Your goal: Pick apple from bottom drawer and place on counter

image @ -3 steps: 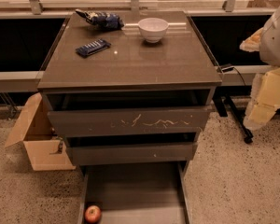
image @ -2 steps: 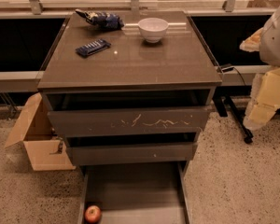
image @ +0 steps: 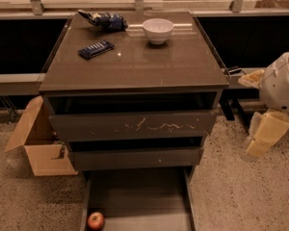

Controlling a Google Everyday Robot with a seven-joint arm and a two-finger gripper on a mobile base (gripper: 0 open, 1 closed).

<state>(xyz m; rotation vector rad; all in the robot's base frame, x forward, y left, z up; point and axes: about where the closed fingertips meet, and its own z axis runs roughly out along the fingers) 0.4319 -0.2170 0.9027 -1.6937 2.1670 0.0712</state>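
Note:
The apple [image: 95, 220], small and red, lies in the front left corner of the bottom drawer [image: 144, 201], which is pulled out at floor level. The counter [image: 135, 57] is the glossy brown-grey top of the cabinet. My gripper [image: 258, 143], pale yellow under a white arm housing, hangs at the right of the cabinet at about middle-drawer height. It is well apart from the apple and the drawer and holds nothing that I can see.
On the counter stand a white bowl [image: 158, 30], a dark flat packet [image: 96, 49] and a blue bag [image: 105, 19]. The top drawer front [image: 135, 125] has pale scratches. An open cardboard box [image: 38, 143] sits on the floor left of the cabinet.
My arm and gripper have sunk a little and shifted slightly left beside the cabinet. The apple, drawers and counter items have not moved.

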